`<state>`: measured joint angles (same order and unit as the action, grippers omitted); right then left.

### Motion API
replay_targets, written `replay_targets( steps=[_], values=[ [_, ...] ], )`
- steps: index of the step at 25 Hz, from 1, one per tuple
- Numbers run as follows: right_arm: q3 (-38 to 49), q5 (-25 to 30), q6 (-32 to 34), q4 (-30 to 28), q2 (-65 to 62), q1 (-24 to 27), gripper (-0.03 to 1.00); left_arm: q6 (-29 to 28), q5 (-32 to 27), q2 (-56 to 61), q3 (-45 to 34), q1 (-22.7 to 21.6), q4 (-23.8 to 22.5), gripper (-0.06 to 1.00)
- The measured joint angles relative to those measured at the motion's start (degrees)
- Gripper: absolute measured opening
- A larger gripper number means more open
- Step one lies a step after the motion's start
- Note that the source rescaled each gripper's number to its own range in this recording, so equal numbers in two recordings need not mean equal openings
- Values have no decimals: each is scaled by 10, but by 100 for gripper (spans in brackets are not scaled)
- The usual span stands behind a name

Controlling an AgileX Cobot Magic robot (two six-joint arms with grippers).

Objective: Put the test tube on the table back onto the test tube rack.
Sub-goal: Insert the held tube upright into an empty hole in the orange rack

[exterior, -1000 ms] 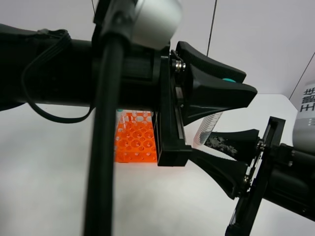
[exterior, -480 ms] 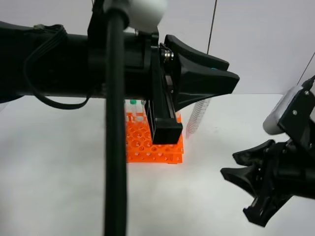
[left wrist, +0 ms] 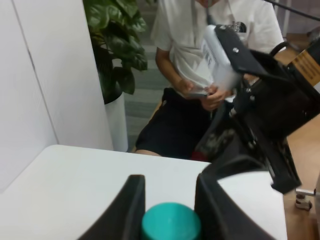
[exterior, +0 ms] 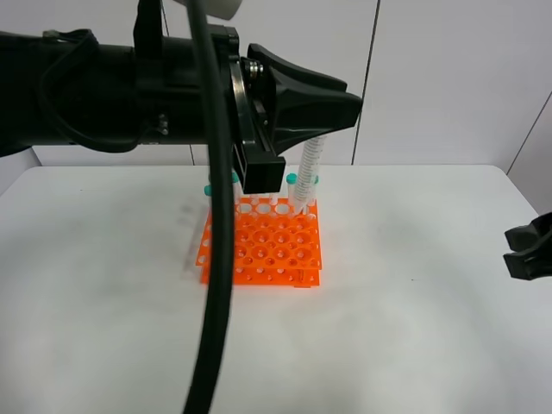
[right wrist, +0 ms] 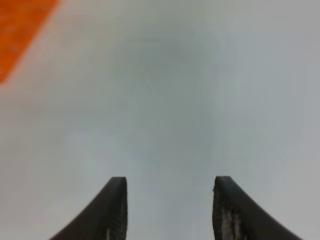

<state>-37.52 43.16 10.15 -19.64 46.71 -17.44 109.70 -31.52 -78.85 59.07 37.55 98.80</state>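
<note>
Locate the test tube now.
Exterior high view, centre: the test tube hangs near-upright in the left end effector, tip at the back right corner of the test tube rack.

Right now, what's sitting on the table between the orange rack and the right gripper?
Nothing. In the exterior high view, the white table between the test tube rack and the right gripper is bare; the right wrist view shows the same.

Bright, even light — only faint shadows on the worktop (exterior: 414, 345); right wrist view blurred, left arm (exterior: 86, 95) soft.
</note>
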Motion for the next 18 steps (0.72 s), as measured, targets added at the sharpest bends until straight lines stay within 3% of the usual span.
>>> replay_targets(
  steps=[5,8,12,15,18],
  values=[
    [0,6,35,3,0,33,53,0,4,0,0,-3,2,0],
    [-2,43,36,19,5,34,53,0,4,0,0,-3,2,0],
    [-5,98,17,78,41,34,53,0,4,0,0,-3,2,0],
    [-6,91,-18,140,73,34,53,0,4,0,-1,-3,2,0],
    [-11,74,-29,164,95,39,52,0,4,0,-9,-3,2,0]
  ],
)
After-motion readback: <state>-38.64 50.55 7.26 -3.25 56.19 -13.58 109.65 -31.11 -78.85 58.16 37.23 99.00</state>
